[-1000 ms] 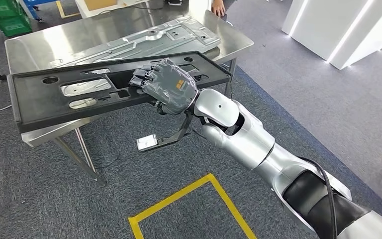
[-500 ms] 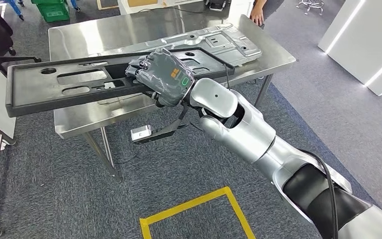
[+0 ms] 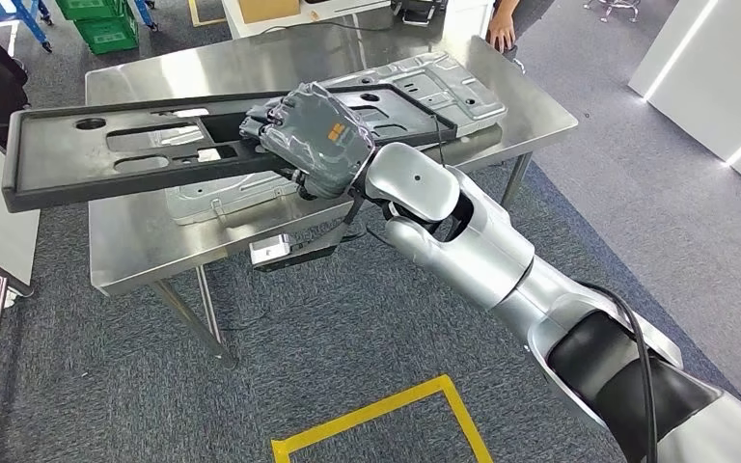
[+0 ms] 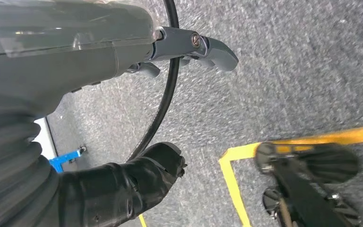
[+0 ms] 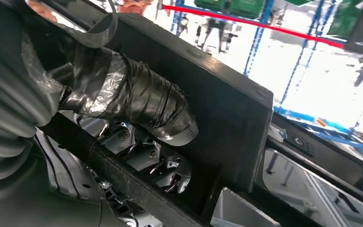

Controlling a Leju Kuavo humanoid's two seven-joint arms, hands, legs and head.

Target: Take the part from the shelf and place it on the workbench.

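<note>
Closer now: black part [image 3: 154, 159] overhangs tabletop [image 3: 135, 246], right robot hand [image 3: 314, 145] clamped on it. Lower level, clear of the metal panel [image 3: 415, 82].

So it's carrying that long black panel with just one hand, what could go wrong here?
The right hand grips the long black panel at only one spot, near its middle, so a free end could sag or twist out of the grip. A pressed metal sheet already lies on the steel workbench, so the panel might land on it or knock it. The panel's far end sticks out past the bench edge, so it could tip off if it is released there.
</note>
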